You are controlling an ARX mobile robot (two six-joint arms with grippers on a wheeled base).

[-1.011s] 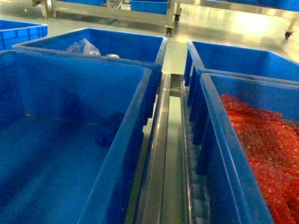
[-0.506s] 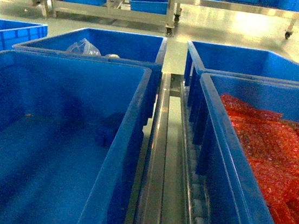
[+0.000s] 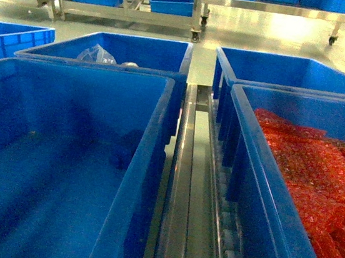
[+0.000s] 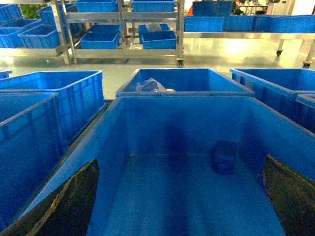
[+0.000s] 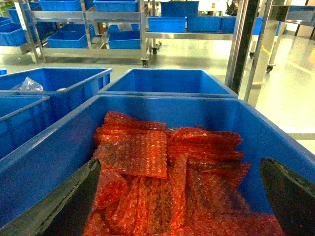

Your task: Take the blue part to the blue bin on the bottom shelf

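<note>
1. The blue part [image 4: 224,156] lies on the floor of the blue bin [image 4: 88,147], close to the far wall and toward the right side in the left wrist view; in the head view it shows as a dark blue lump [image 3: 121,154] near the bin's right wall.
2. The left hand [image 4: 177,206] hangs over this bin, its 2 dark fingers [image 4: 69,206] spread wide at the lower corners, with nothing between them.
3. The right hand [image 5: 177,206] is likewise spread wide and empty above the neighbouring crate [image 5: 44,162] holding red bubble-wrap packets [image 5: 167,182].
4. Between the 2 crates runs the bottom shelf [image 3: 181,187], its steel rail and white rollers [image 3: 229,243] showing.
5. Behind the blue bin stands another blue crate holding a clear plastic bag [image 3: 97,53].
</note>
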